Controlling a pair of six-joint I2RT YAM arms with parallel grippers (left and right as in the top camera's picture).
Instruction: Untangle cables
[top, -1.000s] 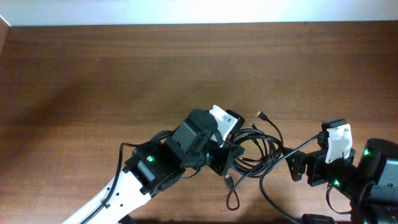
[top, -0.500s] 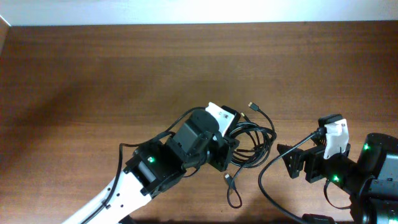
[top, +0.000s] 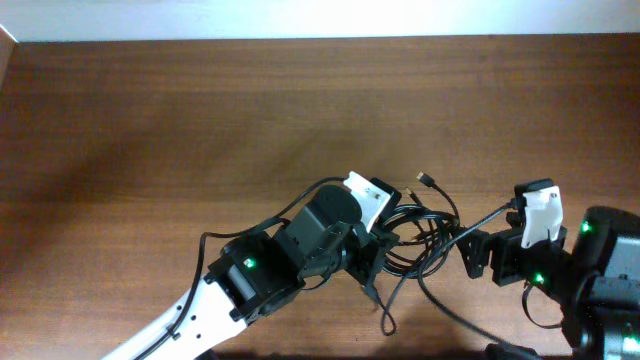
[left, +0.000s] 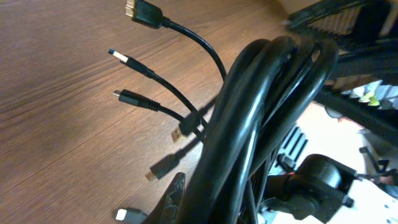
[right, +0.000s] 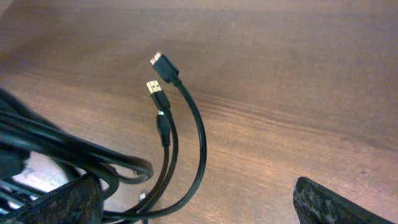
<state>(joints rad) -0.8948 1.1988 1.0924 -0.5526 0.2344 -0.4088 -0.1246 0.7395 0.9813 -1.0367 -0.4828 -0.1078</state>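
The cables (top: 425, 232) are a coil of black cords with loose plug ends, lying between the two arms. My left gripper (top: 373, 250) is shut on the coil's left side. In the left wrist view the thick bundle of cables (left: 261, 106) fills the jaws (left: 211, 200), and one finger (left: 176, 198) shows beside it. Several plug ends (left: 142, 11) stick out over the wood. My right gripper (top: 478, 256) stands open just right of the coil. In the right wrist view its gripper (right: 202, 200) is spread wide, with three plug ends (right: 161, 65) ahead and cable loops (right: 68, 149) by the left finger (right: 71, 200).
A brown wooden table (top: 200, 120) spreads to the left and back. A pale wall strip (top: 320, 18) runs along the far edge. A loose cable tail (top: 388, 315) trails toward the near edge, and the right arm's own wire (top: 450, 310) curves below the coil.
Half a second ago the left gripper held the coil further up and left; it has carried it back to the right and down. The right gripper shifted slightly right and stays open.
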